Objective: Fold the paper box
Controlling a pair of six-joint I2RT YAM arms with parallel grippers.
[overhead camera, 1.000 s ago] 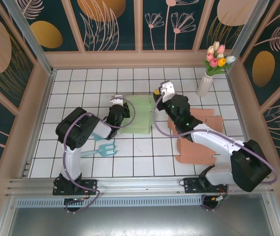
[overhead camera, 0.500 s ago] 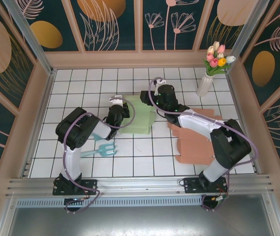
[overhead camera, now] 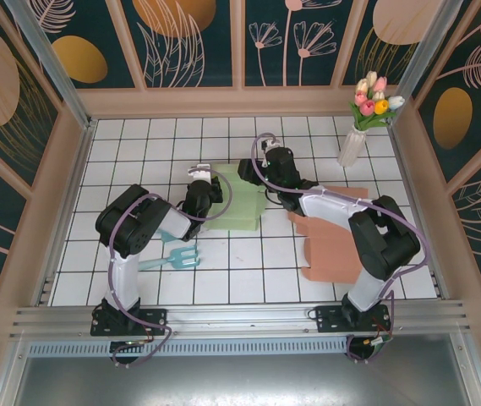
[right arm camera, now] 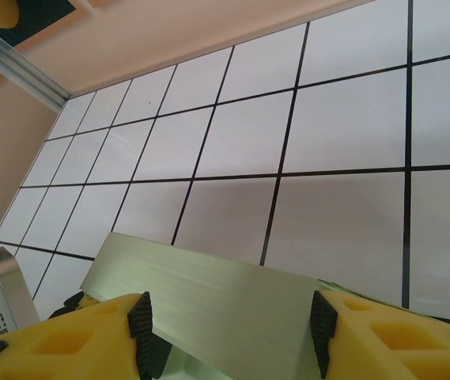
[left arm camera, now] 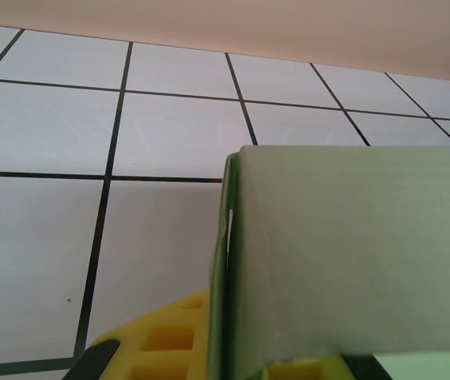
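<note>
Well, from above, the green box (overhead camera: 242, 201) lies mid-frame, with the left gripper (overhead camera: 210, 188) at its left edge and the right gripper (overhead camera: 267, 169) at its upper right corner. On the left wrist, yellow fingers (left arm camera: 161, 348) pinch an upright box wall, bottom centre. On the right wrist, the fingers (right arm camera: 74, 332) stand apart, released, with a flap between them.

Two arms of one pattern, left arm (overhead camera: 130, 227) and right arm (overhead camera: 374, 245): glossy black joint housings, white link shells, black bases (overhead camera: 127, 320). Purple cables (overhead camera: 226, 196) loop along each arm. Right gripper (right arm camera: 226, 321): yellow fingers (right arm camera: 58, 336) with moulded rectangular recesses and black inner pads (right arm camera: 141, 321). Left gripper (left arm camera: 236, 360): same yellow moulding.
</note>
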